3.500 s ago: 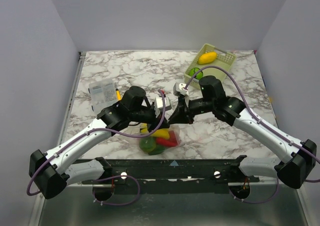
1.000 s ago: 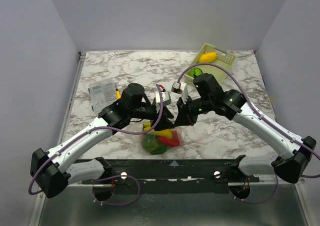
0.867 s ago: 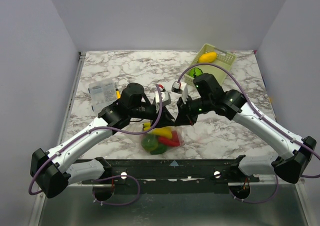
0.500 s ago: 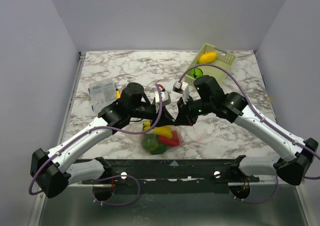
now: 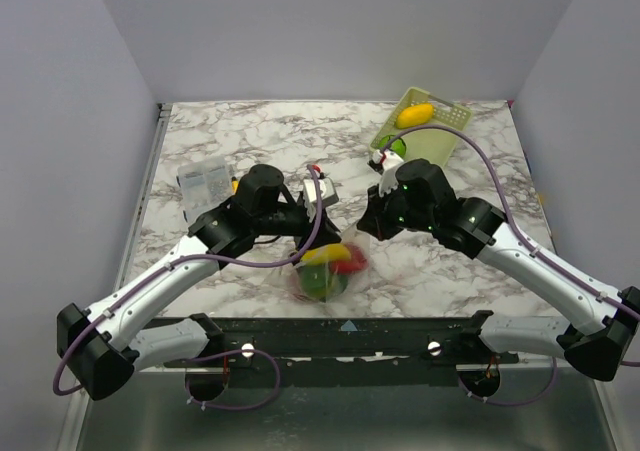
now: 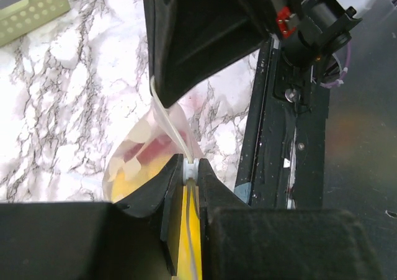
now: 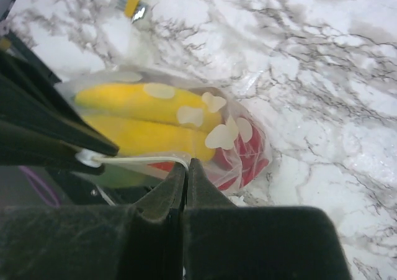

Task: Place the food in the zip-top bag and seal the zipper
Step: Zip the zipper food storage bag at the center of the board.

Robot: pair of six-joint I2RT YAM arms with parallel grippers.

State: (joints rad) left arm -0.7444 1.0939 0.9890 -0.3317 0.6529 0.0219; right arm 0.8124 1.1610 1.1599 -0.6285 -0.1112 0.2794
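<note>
Banana (image 7: 136, 100) and other food are in the bag (image 5: 325, 271), at the front edge of the table (image 5: 250, 141). My left gripper (image 6: 192, 168) and right gripper (image 7: 186, 164) each pinch the zipper (image 7: 139, 160). Sealing looks unfinished, and the basket (image 5: 455, 121) holds two more pieces.

One left arm (image 5: 150, 291), one right arm (image 5: 540, 269). One zip-top bag (image 6: 139, 153), lower centre, showing two yellow bananas (image 7: 142, 100), one red pepper (image 7: 248, 156), one green pepper (image 5: 318, 283). One basket (image 5: 445, 136), upper right, holding one yellow fruit (image 5: 414, 115), one green fruit (image 5: 391, 145). One clear packet (image 5: 203, 181), left.
</note>
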